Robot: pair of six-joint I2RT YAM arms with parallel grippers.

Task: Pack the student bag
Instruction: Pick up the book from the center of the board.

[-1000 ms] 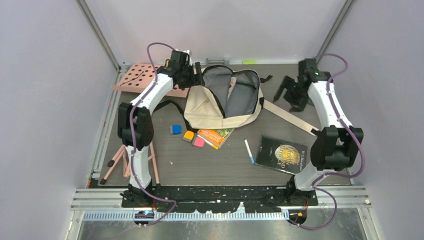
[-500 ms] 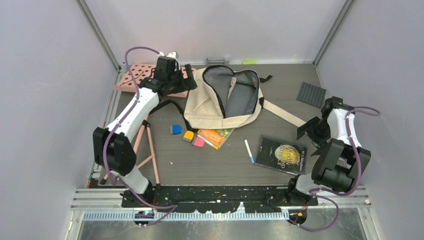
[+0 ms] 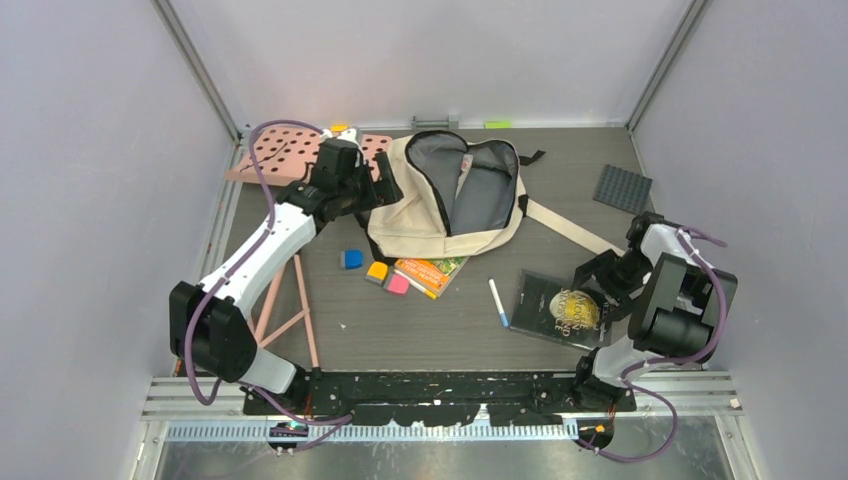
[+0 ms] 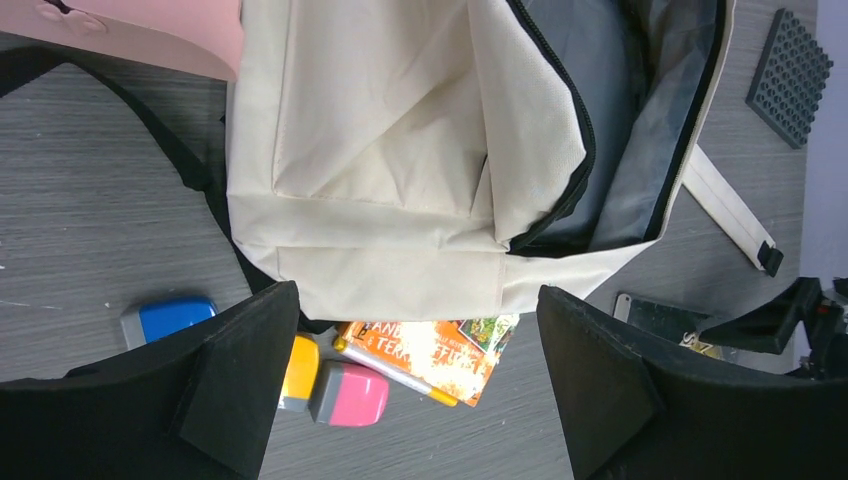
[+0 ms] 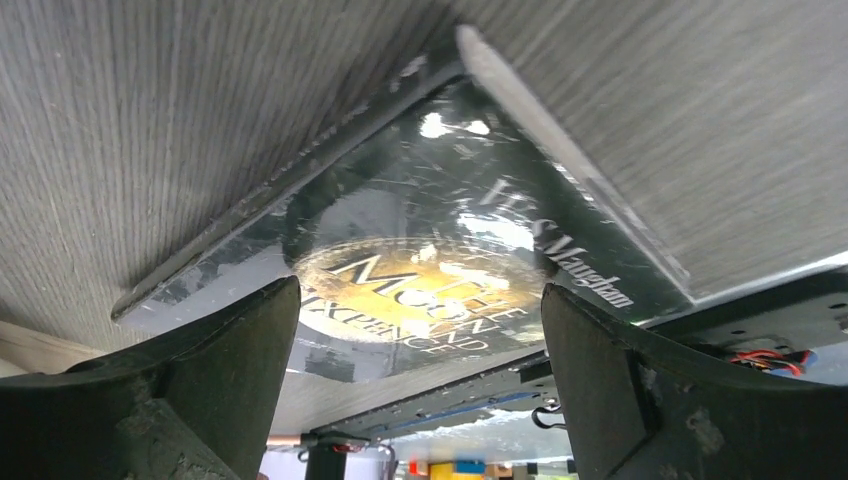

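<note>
The student bag (image 3: 445, 200) lies at the back middle of the table, cream, unzipped, its grey lining showing. My left gripper (image 3: 388, 185) hovers open at the bag's left side; in the left wrist view the bag (image 4: 400, 150) fills the top, and that gripper (image 4: 415, 300) holds nothing. An orange book (image 3: 432, 272) pokes out from under the bag's front edge, with a yellow-tipped pen (image 4: 400, 370) on it. A black book (image 3: 560, 308) lies at the front right. My right gripper (image 3: 600, 283) is open just above that black book (image 5: 430, 250).
Blue (image 3: 351, 259), orange (image 3: 376, 271) and pink (image 3: 397, 283) erasers sit left of the orange book. A white marker (image 3: 498, 303) lies between the books. A pink perforated board (image 3: 300, 152) is at the back left, a dark studded plate (image 3: 623, 188) at the back right, a pink stand (image 3: 285, 310) at the front left.
The left gripper has swung from over the pink board to the bag's left side. The right gripper has come down from the table's back right to the black book. Both jaws opened wider.
</note>
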